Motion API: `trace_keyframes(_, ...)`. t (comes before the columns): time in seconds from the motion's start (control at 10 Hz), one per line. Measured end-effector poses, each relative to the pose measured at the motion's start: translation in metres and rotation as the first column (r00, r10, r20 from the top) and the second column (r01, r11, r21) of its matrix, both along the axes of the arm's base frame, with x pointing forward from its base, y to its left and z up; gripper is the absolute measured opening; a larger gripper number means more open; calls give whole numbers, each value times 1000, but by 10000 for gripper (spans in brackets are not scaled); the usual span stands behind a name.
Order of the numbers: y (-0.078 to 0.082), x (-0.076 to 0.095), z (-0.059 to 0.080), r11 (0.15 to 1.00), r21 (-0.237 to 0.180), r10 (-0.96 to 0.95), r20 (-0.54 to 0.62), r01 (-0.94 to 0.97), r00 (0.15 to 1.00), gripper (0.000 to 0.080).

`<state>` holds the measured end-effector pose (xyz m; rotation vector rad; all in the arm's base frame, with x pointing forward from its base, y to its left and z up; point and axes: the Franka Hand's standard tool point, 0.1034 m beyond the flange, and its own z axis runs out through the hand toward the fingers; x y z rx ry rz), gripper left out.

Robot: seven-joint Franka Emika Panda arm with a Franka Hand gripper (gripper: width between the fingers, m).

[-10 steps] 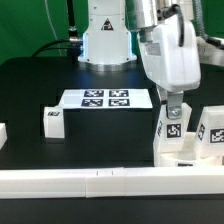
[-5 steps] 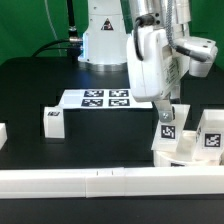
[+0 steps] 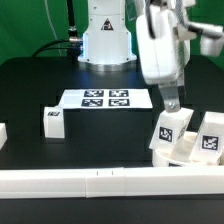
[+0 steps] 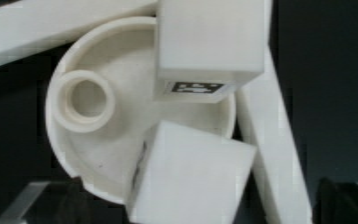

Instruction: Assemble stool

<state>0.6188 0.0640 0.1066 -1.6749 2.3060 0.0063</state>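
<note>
The white round seat disc [image 3: 176,156] sits at about 4 o'clock in the exterior view. In the wrist view its recessed face shows a round socket [image 4: 83,100]. The first leg [image 3: 168,130], a short white block, stands on the disc, leaning slightly, with its black-and-white tag facing front. The second leg [image 3: 211,138] stands just beside it at its 3 o'clock, tag also facing front. The third leg [image 3: 54,121] rests alone at 9 o'clock, well apart from the others, with a small tag on its top.

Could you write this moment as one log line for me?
tool: above tagged leg, grip unclear | seat: two legs at it | third leg: apart, exterior view's left
</note>
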Motion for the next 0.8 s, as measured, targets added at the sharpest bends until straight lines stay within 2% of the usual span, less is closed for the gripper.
trace_keyframes(0.1,-1,-1,-3,999,-10,30,1,-30,1000,645)
trace_keyframes(0.4,-2,-1,-3,953,-84,296,33,-292,955,649)
trace_keyframes(0.5,-1,-1,-3,910,-119,404,35,-398,914,649)
trace_keyframes(0.7,5,0,-2,753,-210,640,13,-624,768,649)
trace_keyframes(0.8,7,0,-2,680,-234,717,9,-695,697,649)
